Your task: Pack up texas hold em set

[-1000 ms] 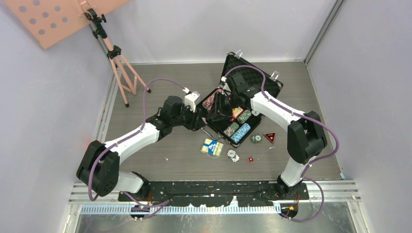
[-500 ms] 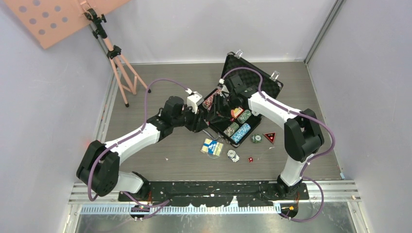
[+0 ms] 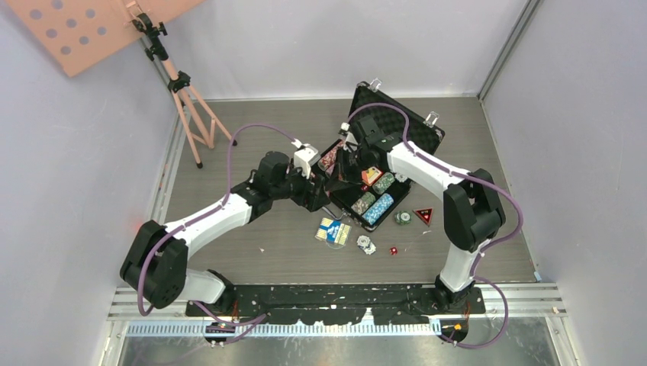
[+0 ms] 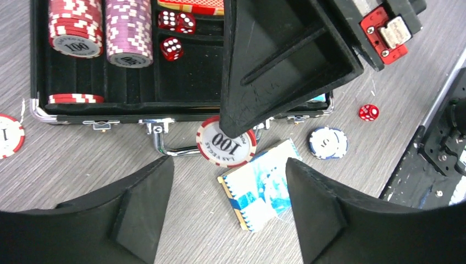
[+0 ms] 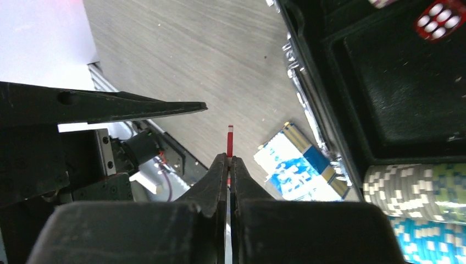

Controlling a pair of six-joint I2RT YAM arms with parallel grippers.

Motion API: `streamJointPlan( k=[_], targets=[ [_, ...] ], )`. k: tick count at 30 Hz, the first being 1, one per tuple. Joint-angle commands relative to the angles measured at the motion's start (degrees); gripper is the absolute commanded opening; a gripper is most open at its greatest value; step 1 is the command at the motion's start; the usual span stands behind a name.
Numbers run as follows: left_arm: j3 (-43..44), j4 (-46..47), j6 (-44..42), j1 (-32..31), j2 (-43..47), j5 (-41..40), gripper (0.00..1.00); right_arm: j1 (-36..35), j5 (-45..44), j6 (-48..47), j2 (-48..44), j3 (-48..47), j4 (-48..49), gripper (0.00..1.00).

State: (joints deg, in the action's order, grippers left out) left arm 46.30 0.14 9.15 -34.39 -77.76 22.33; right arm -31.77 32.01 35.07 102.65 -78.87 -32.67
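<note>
The black briefcase lies open, with its front wall just beyond my left gripper. Inside are red and purple chip stacks, red dice and a red deck. My right gripper is shut on a red-and-white "100" chip, seen edge-on in its own view and hanging over the case handle. My left gripper stands open just below it, holding nothing. The blue deck lies on the floor between the left fingers.
Loose on the floor in front of the case are a blue chip, a red die, a red-edged chip, a green chip and a red triangle. The pink tripod stands at the back left.
My right gripper has stayed at the case's front left corner and its jaws have closed on the chip. The left jaws have opened wider.
</note>
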Motion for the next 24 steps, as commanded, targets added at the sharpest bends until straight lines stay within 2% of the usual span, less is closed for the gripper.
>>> streamJointPlan(
  k=[1, 4, 7, 11, 15, 19, 24],
  targets=[
    [1.1, 1.9, 1.9, -0.2, 1.7, -4.6, 0.82, -0.2, -7.5, -6.5, 1.1, -5.7, -2.3, 0.01],
    [1.1, 0.7, 3.5, 0.4, 3.0, -9.5, 0.93, -0.1, -11.4, -10.0, 2.4, -8.6, -2.5, 0.0],
    [1.1, -1.4, 6.2, 2.3, 4.2, -14.7, 0.94, -0.2, -15.3, -13.5, 3.7, -10.5, -1.4, 0.01],
    [2.9, -6.4, 9.5, 6.6, 3.0, -19.9, 0.92, -0.4, -17.6, -17.9, 4.5, -11.2, 2.9, 0.01],
    [5.3, -9.5, 12.2, 10.0, -0.3, -21.6, 0.88, -2.0, -20.8, -22.7, 6.3, -13.2, 4.6, 0.01],
    [7.6, -11.0, 12.3, 11.0, -2.9, -24.3, 0.87, -2.6, -21.2, -24.1, 8.6, -15.3, 6.9, 0.01],
    [11.7, -13.6, 11.2, 11.0, -6.5, -27.1, 0.85, -3.0, -23.1, -25.4, 13.6, -21.0, 4.7, 0.01]
  ],
)
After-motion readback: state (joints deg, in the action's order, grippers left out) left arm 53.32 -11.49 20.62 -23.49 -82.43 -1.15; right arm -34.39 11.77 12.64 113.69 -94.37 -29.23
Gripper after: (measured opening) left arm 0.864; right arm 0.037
